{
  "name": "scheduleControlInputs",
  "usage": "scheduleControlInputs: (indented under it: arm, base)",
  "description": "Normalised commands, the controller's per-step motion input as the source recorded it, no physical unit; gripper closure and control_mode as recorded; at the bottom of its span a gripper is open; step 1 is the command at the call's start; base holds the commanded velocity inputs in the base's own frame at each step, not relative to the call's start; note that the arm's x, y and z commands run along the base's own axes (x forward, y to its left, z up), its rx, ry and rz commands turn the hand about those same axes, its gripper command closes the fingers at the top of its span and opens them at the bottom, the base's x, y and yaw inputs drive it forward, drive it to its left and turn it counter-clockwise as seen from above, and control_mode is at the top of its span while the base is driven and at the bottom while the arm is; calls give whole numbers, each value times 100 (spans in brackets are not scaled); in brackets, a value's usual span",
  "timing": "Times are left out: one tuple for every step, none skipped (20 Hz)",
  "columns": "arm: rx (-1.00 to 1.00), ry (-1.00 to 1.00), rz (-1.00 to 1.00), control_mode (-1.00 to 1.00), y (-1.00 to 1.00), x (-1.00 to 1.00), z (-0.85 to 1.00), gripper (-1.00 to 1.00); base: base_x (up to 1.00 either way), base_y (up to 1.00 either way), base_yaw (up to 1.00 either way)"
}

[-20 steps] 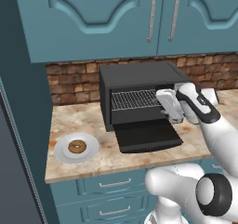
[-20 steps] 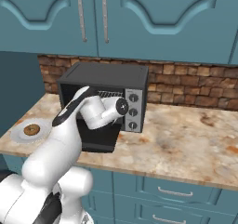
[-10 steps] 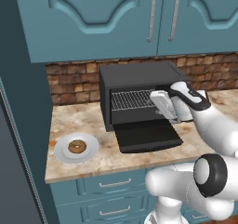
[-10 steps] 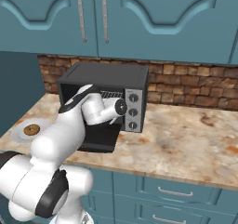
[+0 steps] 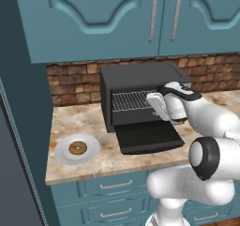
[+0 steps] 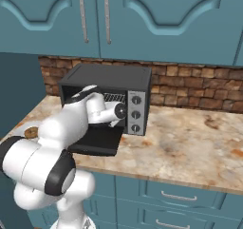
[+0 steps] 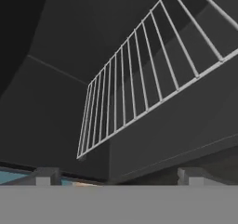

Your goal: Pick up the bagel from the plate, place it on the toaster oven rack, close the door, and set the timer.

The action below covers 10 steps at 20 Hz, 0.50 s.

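1. On the near left of the marble counter (image 5: 93, 122), the plate (image 5: 90, 146) lies flat, close to the front edge.
2. The bagel (image 5: 77, 148) lies on the plate, at about its middle; nothing else lies on the plate.
3. In the right base view a brown edge of the bagel (image 6: 31, 132) shows at the far left, behind the arm's white elbow.
4. Further right, the door (image 5: 149, 138) of the toaster oven (image 5: 136, 76) hangs open, folded down flat over the counter in front of the cavity.
5. Over the right part of the door, the gripper (image 5: 157, 106) hangs just at the mouth of the cavity, well apart from the plate.
6. Its fingers (image 7: 45, 176) stand wide apart, and nothing lies between them.
7. Inside the cavity, the rack (image 5: 131, 100) sits level, a silver wire grid reaching nearly from wall to wall; the part that shows carries nothing, and the hand hides its right end.
8. In the hand view the rack (image 7: 139, 88) runs slantwise across the dark inside of the oven, bare along all its bars.
9. On the oven's right face, three round knobs (image 6: 135, 114) stand one above another.
10. Behind the oven runs a brick wall (image 5: 70, 82), and above it hang blue cupboards (image 5: 93, 18) with their doors shut.
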Motion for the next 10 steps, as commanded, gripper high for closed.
scheduleControlInputs:
  arm:
    - [0,0,-5,-100,13,41,-23,-100]
    - [0,0,-5,-100,13,41,-24,-100]
    - [0,0,-5,-100,15,41,-24,-100]
    - [0,0,-5,-100,15,41,-22,-100]
    - [0,0,-6,-100,10,36,-23,-100]
    - [0,0,-5,-100,9,33,-26,-100]
    - [0,0,-5,-100,9,33,-26,-100]
    - [0,0,-5,-100,7,34,-27,-100]
    - [0,0,-5,-100,5,32,-25,-100]
    - [0,0,-4,-100,2,31,-21,-100]
  base:
    - [0,0,0]
    - [0,0,0]
    - [0,0,0]
    - [0,0,0]
    - [0,0,0]
    - [0,0,0]
    - [0,0,0]
    - [0,0,0]
    - [0,0,0]
    - [0,0,0]
